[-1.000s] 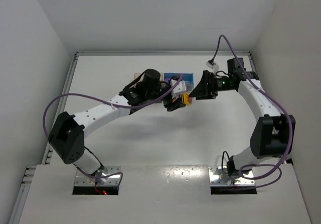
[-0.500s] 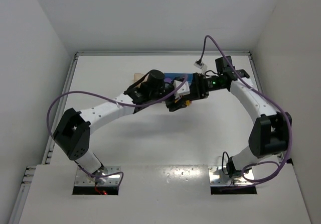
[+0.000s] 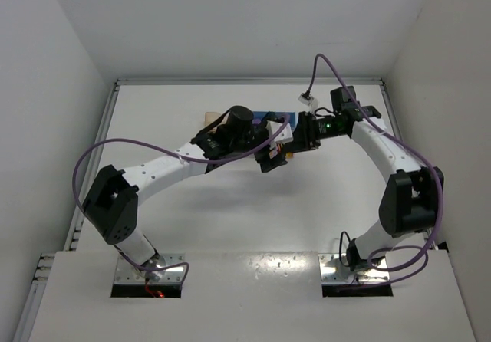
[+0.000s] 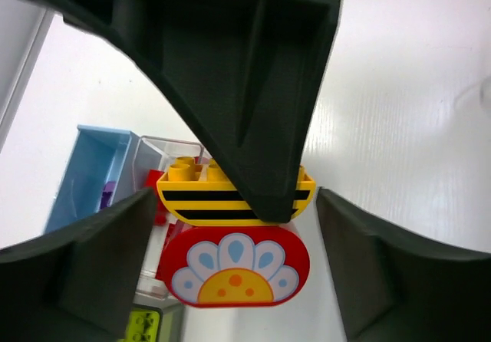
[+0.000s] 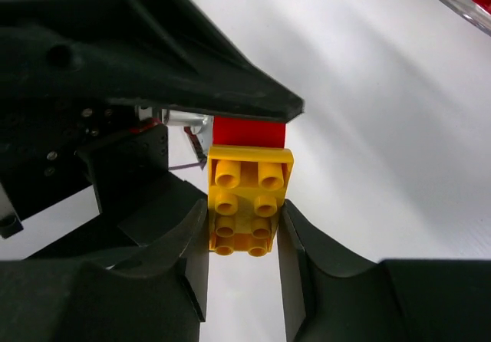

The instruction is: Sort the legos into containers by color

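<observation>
Right gripper (image 5: 242, 231) tight on yellow lego (image 5: 247, 196); left gripper (image 4: 235, 204) wide apart

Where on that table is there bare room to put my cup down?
Most room: the bare table framed by the left arm, the right arm and the near edge. The back left corner is free. Crowded: the middle back, where the left tool and right tool meet by the bins.

Reaching from lower left to upper centre of the top view with left arm (image 3: 161, 166), left gripper (image 3: 271, 159) spread wide. Curving in from right edge with right arm (image 3: 387, 154), right gripper (image 3: 292, 147) pinched on yellow lego (image 5: 239, 200).
</observation>
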You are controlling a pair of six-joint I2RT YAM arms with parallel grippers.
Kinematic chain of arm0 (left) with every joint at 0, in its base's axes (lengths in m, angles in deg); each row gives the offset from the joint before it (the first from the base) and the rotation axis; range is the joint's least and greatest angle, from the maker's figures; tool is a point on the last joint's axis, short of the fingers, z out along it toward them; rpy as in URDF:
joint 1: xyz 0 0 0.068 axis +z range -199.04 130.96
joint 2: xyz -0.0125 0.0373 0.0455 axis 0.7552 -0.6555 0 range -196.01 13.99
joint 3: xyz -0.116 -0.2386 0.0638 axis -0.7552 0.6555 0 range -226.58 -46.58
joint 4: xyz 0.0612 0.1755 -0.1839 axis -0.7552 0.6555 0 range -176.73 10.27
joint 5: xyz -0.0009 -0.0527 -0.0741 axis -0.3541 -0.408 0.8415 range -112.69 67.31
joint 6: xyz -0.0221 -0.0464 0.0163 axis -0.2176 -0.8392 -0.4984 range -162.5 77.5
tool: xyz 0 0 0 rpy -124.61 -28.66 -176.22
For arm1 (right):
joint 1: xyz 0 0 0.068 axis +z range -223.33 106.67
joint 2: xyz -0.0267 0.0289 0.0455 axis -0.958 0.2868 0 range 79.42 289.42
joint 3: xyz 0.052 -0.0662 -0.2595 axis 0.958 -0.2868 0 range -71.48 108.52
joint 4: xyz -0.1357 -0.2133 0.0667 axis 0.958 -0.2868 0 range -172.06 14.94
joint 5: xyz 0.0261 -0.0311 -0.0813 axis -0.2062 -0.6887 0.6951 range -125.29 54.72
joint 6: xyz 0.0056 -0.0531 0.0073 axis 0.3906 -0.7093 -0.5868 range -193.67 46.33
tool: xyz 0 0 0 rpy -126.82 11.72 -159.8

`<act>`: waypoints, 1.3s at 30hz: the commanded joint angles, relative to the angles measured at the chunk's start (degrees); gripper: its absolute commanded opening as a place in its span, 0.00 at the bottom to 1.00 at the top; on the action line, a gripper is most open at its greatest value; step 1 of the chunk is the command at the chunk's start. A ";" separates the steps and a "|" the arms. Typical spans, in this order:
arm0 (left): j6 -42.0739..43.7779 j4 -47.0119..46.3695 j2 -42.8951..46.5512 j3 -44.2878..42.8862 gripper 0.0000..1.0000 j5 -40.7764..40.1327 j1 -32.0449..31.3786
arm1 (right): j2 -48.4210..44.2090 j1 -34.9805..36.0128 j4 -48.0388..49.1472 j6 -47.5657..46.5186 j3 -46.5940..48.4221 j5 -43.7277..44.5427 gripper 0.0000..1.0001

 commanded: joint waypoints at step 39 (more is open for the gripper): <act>-120.58 -107.06 -16.89 9.74 0.94 44.27 18.98 | -7.81 -0.60 5.88 -6.04 -2.58 -13.90 0.00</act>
